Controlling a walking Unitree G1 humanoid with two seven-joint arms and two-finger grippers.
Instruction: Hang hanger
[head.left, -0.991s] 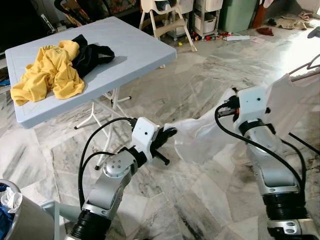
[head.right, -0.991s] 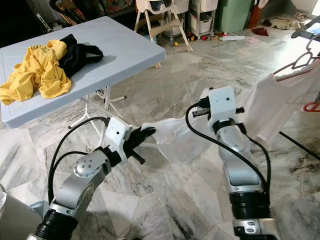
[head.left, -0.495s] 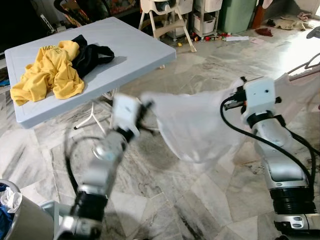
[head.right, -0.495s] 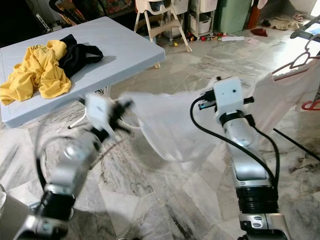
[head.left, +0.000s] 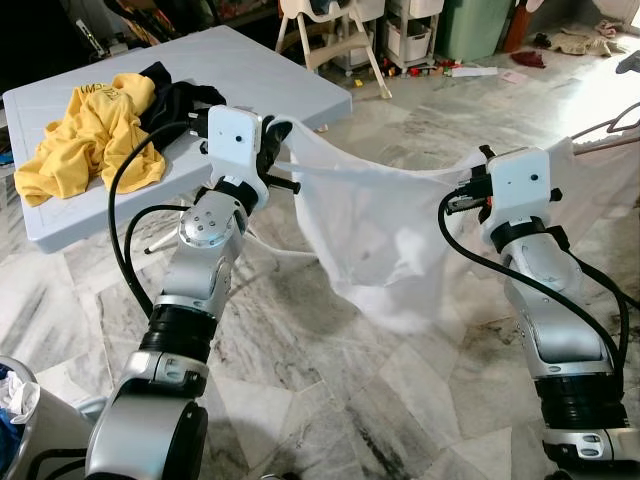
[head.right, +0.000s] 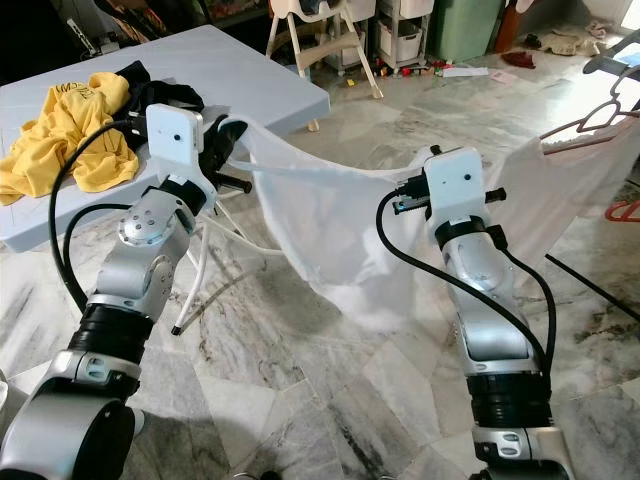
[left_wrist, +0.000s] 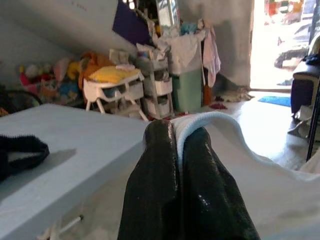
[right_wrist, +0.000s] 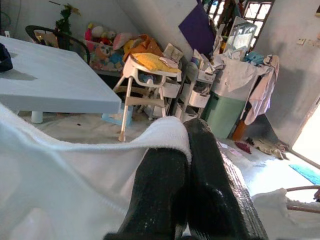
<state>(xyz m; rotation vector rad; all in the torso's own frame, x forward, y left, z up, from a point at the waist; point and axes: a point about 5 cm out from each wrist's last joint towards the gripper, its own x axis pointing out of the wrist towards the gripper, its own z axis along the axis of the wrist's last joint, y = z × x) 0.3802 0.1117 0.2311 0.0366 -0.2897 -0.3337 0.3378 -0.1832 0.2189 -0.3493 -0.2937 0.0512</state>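
We find the two head cameras looking forward and down over both arms onto a marble floor (head.left: 330, 380), the right eye set slightly to the right of the left. Both take in the folding table (head.left: 290, 90) far left and the white garment (head.right: 330, 220) at centre. Each wrist camera sits close behind its own fingers, looking along them: the left gripper (left_wrist: 177, 131) and right gripper (right_wrist: 185, 131) fill the near field. Both wrist views share the highchair (right_wrist: 142, 75) and green bin (left_wrist: 187, 90) at the far wall.
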